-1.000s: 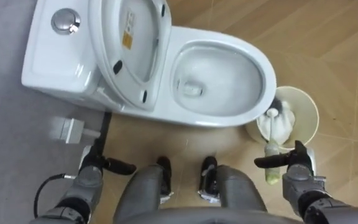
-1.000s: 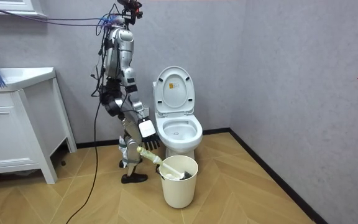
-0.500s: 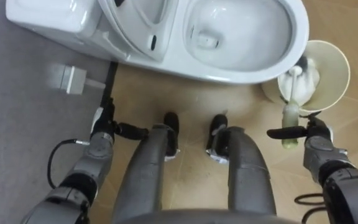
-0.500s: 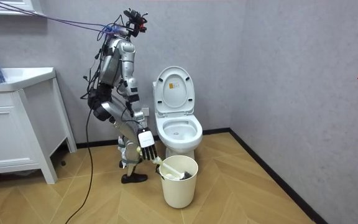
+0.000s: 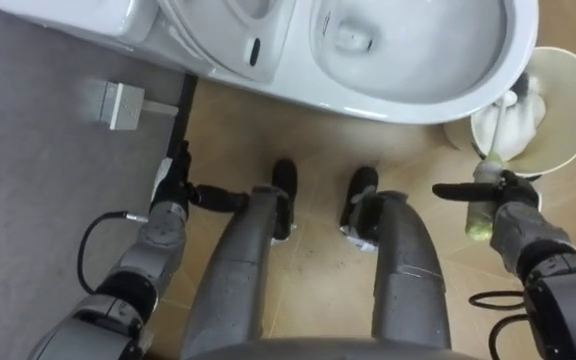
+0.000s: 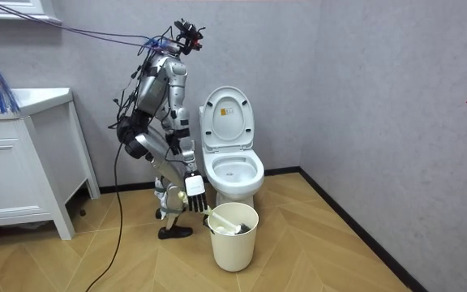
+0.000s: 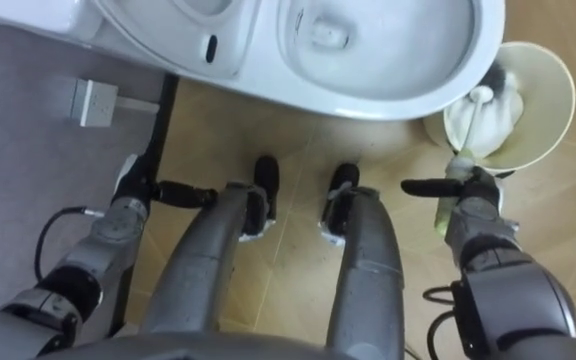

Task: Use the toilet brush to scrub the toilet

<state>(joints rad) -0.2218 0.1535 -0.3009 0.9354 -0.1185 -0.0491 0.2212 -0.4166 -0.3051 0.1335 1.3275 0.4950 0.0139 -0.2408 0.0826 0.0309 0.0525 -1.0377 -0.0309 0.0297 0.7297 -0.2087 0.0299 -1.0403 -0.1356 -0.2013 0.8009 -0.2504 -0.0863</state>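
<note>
- A deeper forward bend than a second ago is seen in the room view; the slide of the toilet (image 5: pixel 438 105) towards the top edge of the eye views is put down to the camera's own move, not to the things.
- The right hand (image 5: pixel 513 205) has been brought lower and is now held against the handle of the toilet brush (image 5: pixel 480 215). Its thumb is stretched across the handle, and in the room view its fingers are seen straight and spread, pointing down. No closed grasp is made out yet.
- The toilet brush is left where it was: its dark head is sunk in the bucket (image 5: pixel 573 75), and the handle leans out over the near rim towards the robot.
- The bucket stands on the floor (image 5: pixel 308 130), just beside the front of the toilet, on the robot's right.
- The left hand (image 5: pixel 173 195) hangs idle and relaxed at the robot's left side.
- The lid (image 6: pixel 227 118) is already up and the bowl is open.
- The reach is judged nearly finished; closing round the handle and lifting the brush across to the bowl remain to be done.
</note>
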